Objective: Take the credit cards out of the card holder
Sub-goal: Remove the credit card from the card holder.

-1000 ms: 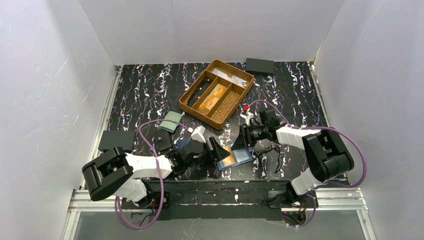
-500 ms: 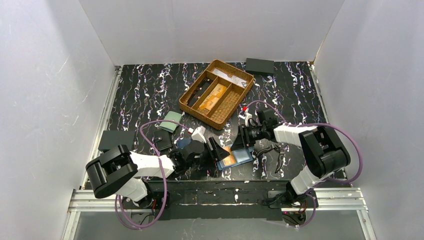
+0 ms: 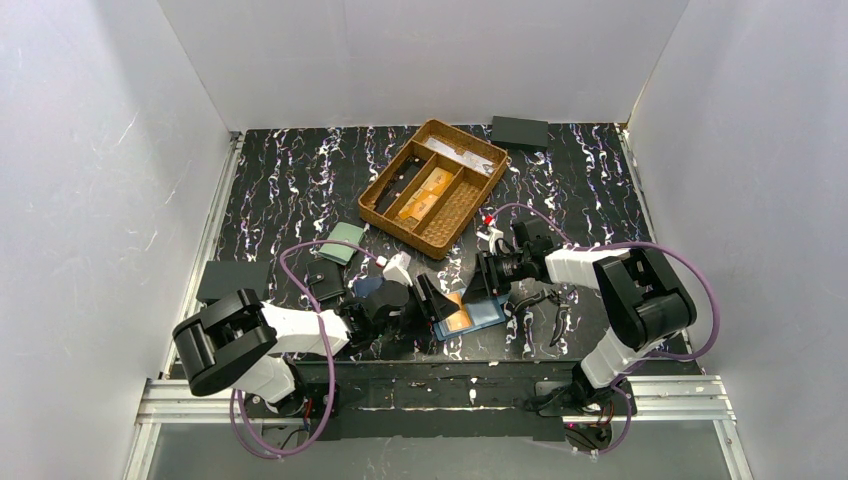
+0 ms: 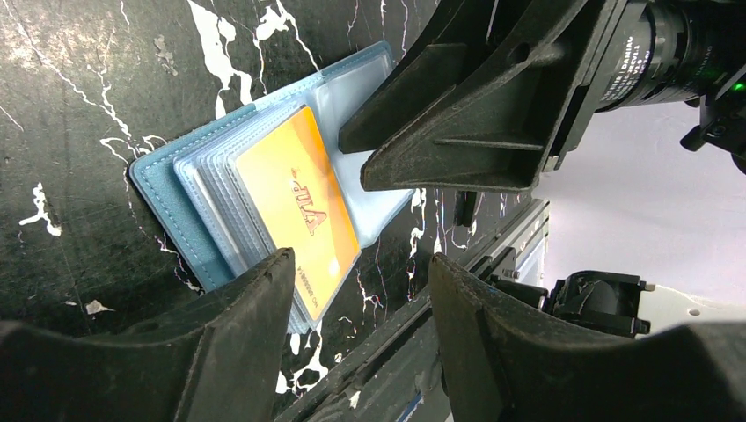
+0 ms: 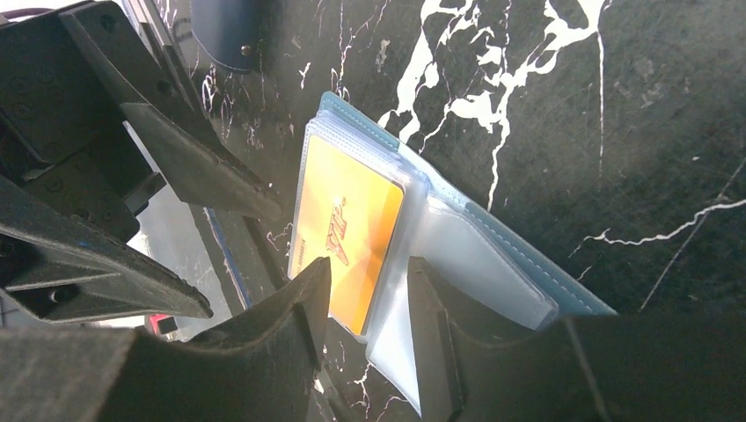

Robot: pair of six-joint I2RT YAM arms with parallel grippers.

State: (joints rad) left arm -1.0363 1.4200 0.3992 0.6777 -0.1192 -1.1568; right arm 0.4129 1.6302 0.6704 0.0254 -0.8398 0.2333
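Plainly, credit card (image 4: 299, 211) inside card holder (image 4: 167, 189).

light: bright, even | shadows: soft | glare: slight | focus: sharp

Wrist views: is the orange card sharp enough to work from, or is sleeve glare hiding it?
Left wrist: the card is sharp and its print is legible; the near pincer fingers are dark and slightly soft. Right wrist: the card is bright but readable; the clear sleeves show a mild sheen, no blown-out glare. Top external: the card is small, its detail lost.
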